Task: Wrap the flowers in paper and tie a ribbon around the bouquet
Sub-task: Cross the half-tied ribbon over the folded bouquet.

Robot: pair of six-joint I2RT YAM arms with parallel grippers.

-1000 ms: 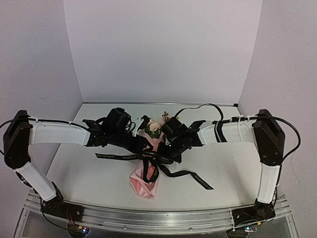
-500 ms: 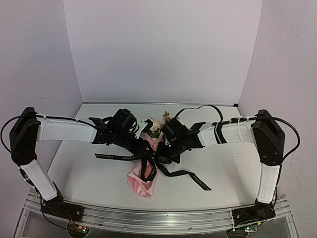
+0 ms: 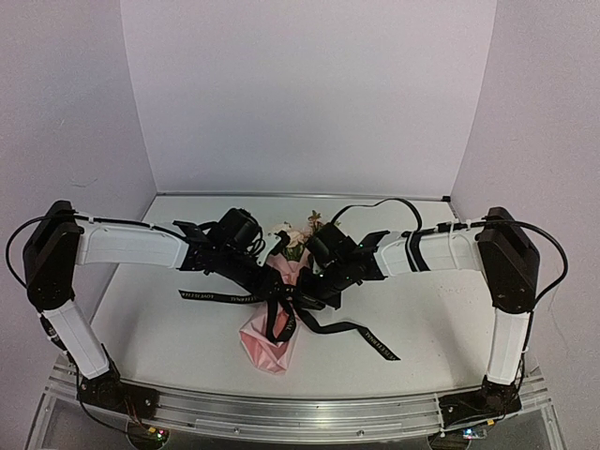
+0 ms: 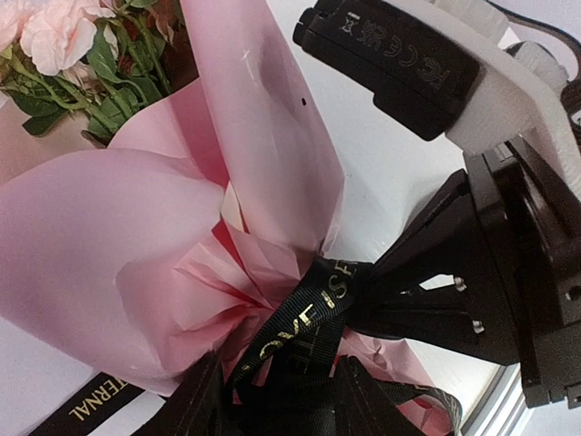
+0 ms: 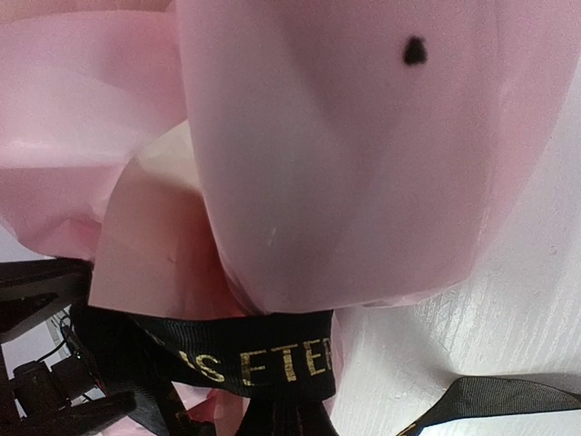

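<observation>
**Top view.** The bouquet (image 3: 278, 314) lies at mid-frame on the white table (image 3: 441, 314), with its blooms toward the upper edge and its folded foot toward the lower edge. Both arms reach in from the frame's sides and meet over its waist. Here the left gripper (image 3: 266, 277) and right gripper (image 3: 315, 287) read only as dark masses that merge with the ribbon (image 3: 367, 336). The ribbon's two tails trail left and lower right across the table.

**Left wrist view.** The flowers (image 4: 56, 36) sit at upper left, rising from the paper (image 4: 127, 236). A gold-lettered band of ribbon cinches the gathered paper at lower centre. The right gripper enters from the right, its jaws closed to a point and pinching the band's edge. The left gripper's own jaws flank bunched ribbon at the bottom edge, part-way apart. Whether they press it cannot be told.

**Right wrist view.** Paper fills the frame, with a small dark spot (image 5: 414, 50) at upper right and the lettered band at lower centre. This gripper's fingertips show at the bottom edge, at the band.

The stems are hidden inside the paper, and the lettering is cut off by folds. Plain pale walls (image 3: 309, 103) enclose the table on three sides.
</observation>
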